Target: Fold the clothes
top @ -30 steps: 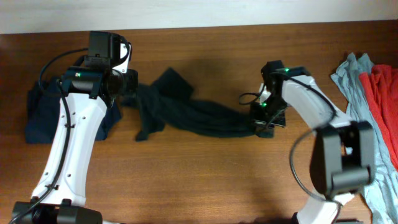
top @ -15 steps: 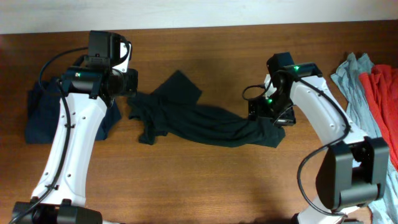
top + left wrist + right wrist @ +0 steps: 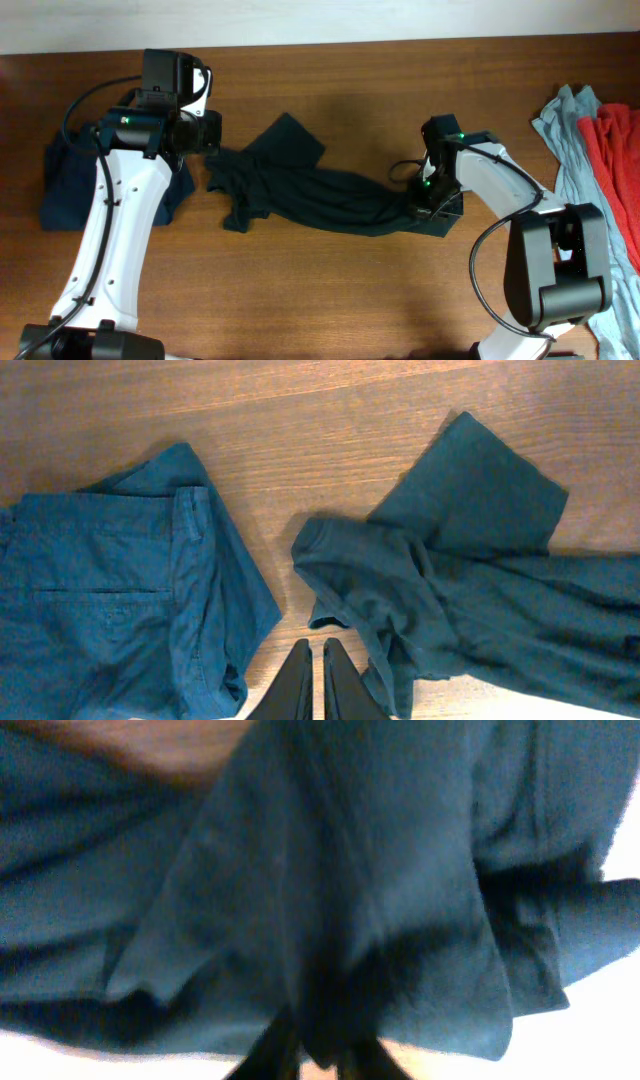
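Since half a second ago the right arm has pulled its wrist a little nearer, and the right end of the dark T-shirt (image 3: 320, 195) now lies a little flatter; the left arm has not moved. The right gripper (image 3: 432, 203) is slightly open at this right end of the shirt. In its wrist view, folds of dark cloth fill almost the whole picture and run down between the two fingers. From there the shirt lies on the table (image 3: 330, 300) as a long, wrinkled band going to the left, with one sleeve spread flat on the far side. Its left end is a crumpled edge just beside the left gripper (image 3: 317, 652). The fingers of that gripper are together with only a thin slit between them, and they hold nothing; they stand over bare wood between the shirt and a navy garment (image 3: 100, 590). The navy garment lies flat at the left, partly under the left arm. At the far right edge lie a grey-blue garment (image 3: 565, 130) and a red garment (image 3: 615, 140), touching each other and well apart from the shirt.
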Motion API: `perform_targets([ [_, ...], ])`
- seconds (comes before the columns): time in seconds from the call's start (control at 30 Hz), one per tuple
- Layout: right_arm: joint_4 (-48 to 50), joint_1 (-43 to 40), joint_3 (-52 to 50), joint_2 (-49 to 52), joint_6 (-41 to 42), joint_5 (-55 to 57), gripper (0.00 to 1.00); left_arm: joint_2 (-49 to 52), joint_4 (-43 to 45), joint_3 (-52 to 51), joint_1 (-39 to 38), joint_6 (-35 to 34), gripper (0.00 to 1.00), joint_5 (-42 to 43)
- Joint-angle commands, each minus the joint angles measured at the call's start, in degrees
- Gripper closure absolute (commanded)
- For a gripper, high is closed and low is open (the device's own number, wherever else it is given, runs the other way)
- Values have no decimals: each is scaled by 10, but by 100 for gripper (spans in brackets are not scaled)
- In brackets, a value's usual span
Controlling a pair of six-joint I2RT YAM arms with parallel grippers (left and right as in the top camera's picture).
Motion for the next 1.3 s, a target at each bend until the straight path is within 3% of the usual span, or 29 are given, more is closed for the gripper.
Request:
perform_targets([
  [0.0, -48, 3, 77, -2, -10, -9, 89, -4, 1, 2, 2, 9, 93, 3],
  [0.1, -67, 3, 128, -2, -14, -10, 92, -4, 5, 2, 2, 9, 92, 3],
  [0.23, -6, 3, 132, 1, -14, -9, 90, -4, 5, 2, 2, 9, 92, 3],
  [0.27, 12, 3, 132, 4, -12, -9, 81, -4, 5, 2, 2, 9, 92, 3],
  [0.37, 31, 3, 132, 7, -12, -9, 25, -4, 5, 2, 2, 9, 92, 7],
  [0.43, 29, 2, 132, 7, -14, 3, 14, -4, 5, 2, 2, 9, 92, 7],
  [0.5, 9, -3, 132, 7, -14, 20, 13, -4, 5, 2, 2, 9, 92, 7],
  [0.57, -32, -11, 132, 7, -14, 23, 19, -4, 4, 2, 2, 9, 92, 7],
  [0.67, -58, -12, 115, 7, -13, 19, 53, -4, 4, 2, 2, 9, 92, 7],
  [0.87, 28, -11, 25, 7, 6, -45, 73, -4, 5, 2, 2, 9, 89, 7],
  [1.0, 96, -11, -23, 7, 25, -61, 73, -4, 5, 2, 2, 9, 89, 7],
  [1.13, 171, -11, -42, 7, 25, -88, 63, -4, 6, 2, 2, 9, 88, 7],
  [1.27, 200, -13, -42, 7, 25, -115, 61, -4, 5, 2, 2, 9, 88, 7],
])
